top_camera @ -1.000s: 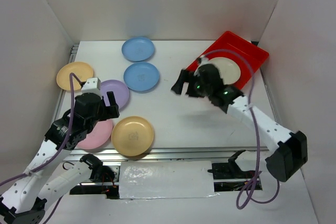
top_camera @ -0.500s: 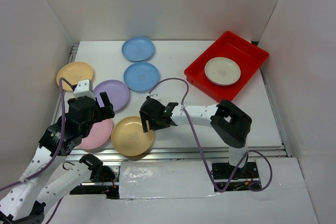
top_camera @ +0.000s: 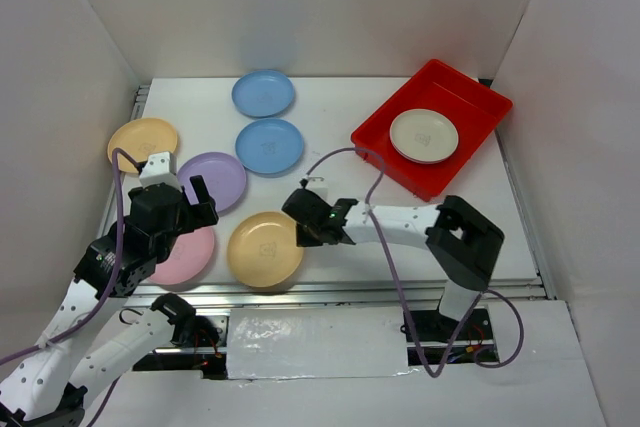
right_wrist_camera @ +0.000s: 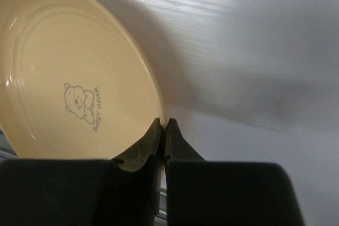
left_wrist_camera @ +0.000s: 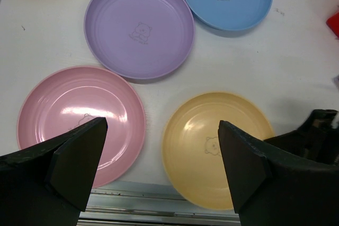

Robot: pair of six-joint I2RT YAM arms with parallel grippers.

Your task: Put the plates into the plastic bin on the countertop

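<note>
Your right pincer [right_wrist_camera: 164, 126] gripped the yellow plate [right_wrist_camera: 69, 72] on its left by the rim; your left pincer [left_wrist_camera: 161, 125] stood apart.

Top ext: high, behind arm bases, down on whole tabletop [top_camera: 330, 112].
L wrist: mid-height, down past left fingers [left_wrist_camera: 74, 162].
R wrist: v. close, low, along right fingers [right_wrist_camera: 152, 140].
Shared: yellow plate [right_wrist_camera: 63, 78] at right fingers.
</note>
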